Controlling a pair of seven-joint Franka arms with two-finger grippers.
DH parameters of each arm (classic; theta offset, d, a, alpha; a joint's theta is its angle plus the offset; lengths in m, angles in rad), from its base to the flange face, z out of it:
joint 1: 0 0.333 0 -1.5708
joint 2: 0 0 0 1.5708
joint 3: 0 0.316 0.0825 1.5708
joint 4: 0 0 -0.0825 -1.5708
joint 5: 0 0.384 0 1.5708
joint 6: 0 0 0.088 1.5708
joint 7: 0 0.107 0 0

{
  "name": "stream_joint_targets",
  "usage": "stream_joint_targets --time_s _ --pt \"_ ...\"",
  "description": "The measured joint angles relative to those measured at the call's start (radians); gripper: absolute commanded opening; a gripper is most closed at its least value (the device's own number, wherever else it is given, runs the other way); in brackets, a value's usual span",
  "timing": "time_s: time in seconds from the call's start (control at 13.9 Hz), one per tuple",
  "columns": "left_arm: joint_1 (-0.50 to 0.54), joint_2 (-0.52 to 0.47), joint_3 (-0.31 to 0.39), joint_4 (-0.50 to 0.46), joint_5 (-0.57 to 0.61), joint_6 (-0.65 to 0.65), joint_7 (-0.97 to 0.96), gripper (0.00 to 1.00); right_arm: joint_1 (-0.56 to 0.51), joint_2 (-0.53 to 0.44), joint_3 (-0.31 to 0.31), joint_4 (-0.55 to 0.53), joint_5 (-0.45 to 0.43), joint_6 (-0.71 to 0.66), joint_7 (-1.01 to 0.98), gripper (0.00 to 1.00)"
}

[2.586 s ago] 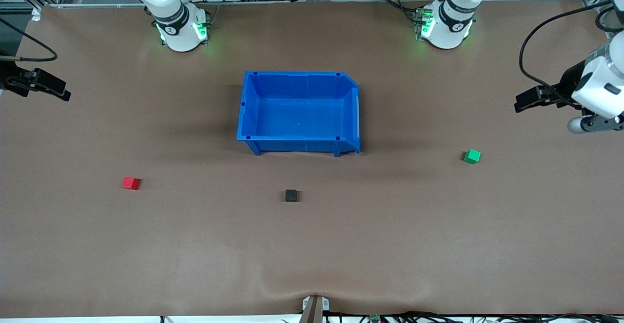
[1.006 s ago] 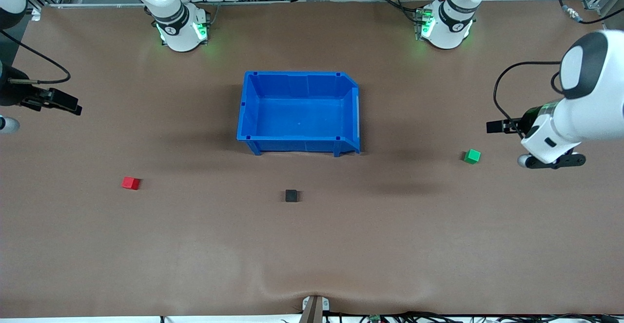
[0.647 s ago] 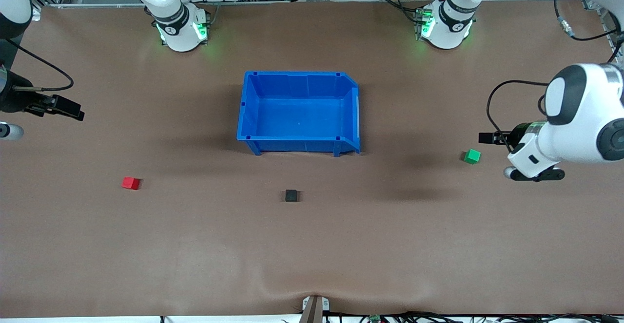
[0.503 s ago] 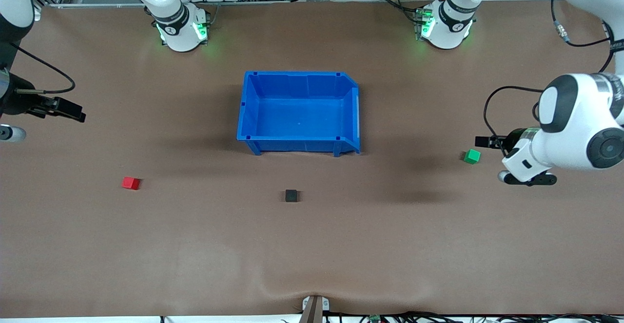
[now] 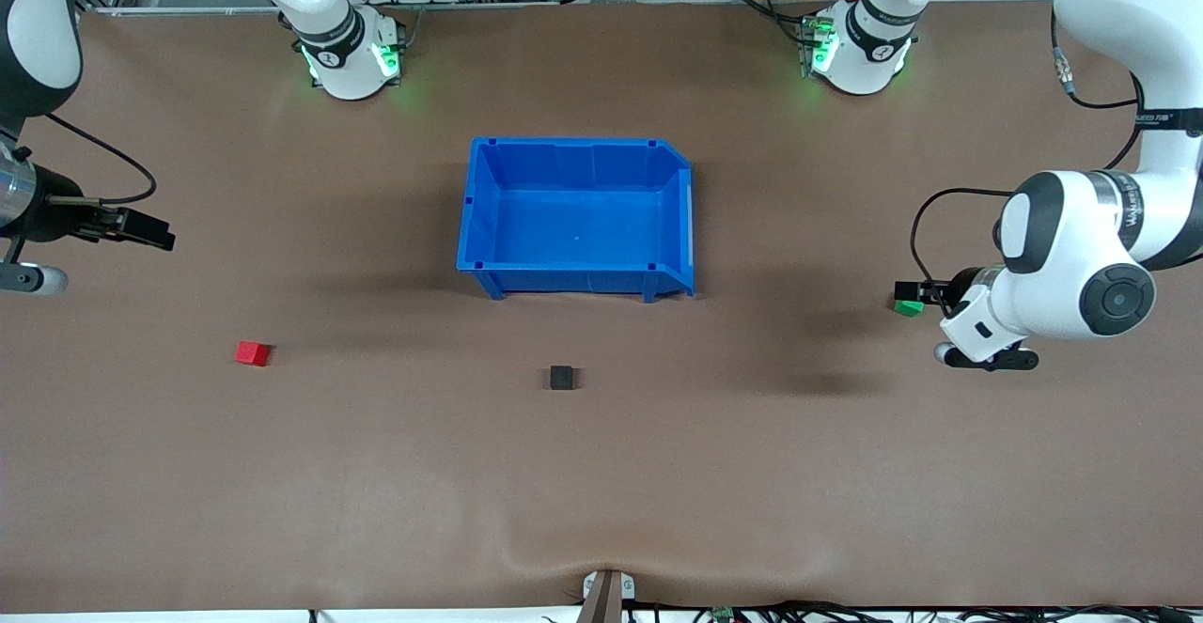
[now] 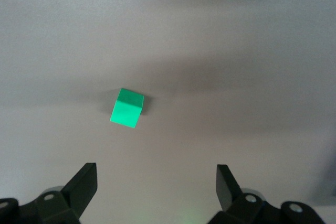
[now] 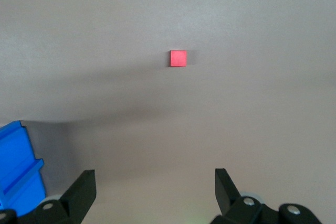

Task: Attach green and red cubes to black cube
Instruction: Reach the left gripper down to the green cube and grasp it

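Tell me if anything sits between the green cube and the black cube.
Nothing visible does. The green cube and black cube are separated by bare table; the blue bin lies farther from the front camera, off that line.

Both arms are the usual glossy white Franka shells with black bands at the joints. The bases glow green around a ring, at roughly 11 and 1 o'clock in the front view. The left arm (image 5: 1071, 266) has a round black joint cap with a grey ring, small grey lettering on one link, and a thin black cable looping off the wrist. The right arm (image 5: 42, 50) has a similar black cable. Fingers (image 6: 81, 184) are matte black, wedge-shaped, with little round screws at the mounts.
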Motion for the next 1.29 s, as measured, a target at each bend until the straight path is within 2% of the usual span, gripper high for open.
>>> stream_joint_targets --time_s 0.43,0.65,1.08,1.29 --pt "-0.004 0.043 -0.001 -0.026 0.006 0.096 0.023 1.00 -0.008 0.025 0.000 -0.001 0.000 0.048 0.000 1.00" --pt "-0.004 0.067 -0.002 -0.052 0.097 0.155 0.033 1.00 -0.012 0.047 0.000 -0.001 0.000 0.061 0.000 1.00" --pt "0.002 0.070 -0.001 -0.166 0.121 0.302 0.040 1.00 -0.034 0.097 0.000 -0.002 0.000 0.107 -0.040 1.00" --pt "0.012 0.070 0.001 -0.207 0.122 0.353 0.122 1.00 -0.034 0.111 0.000 -0.002 0.000 0.116 -0.043 1.00"
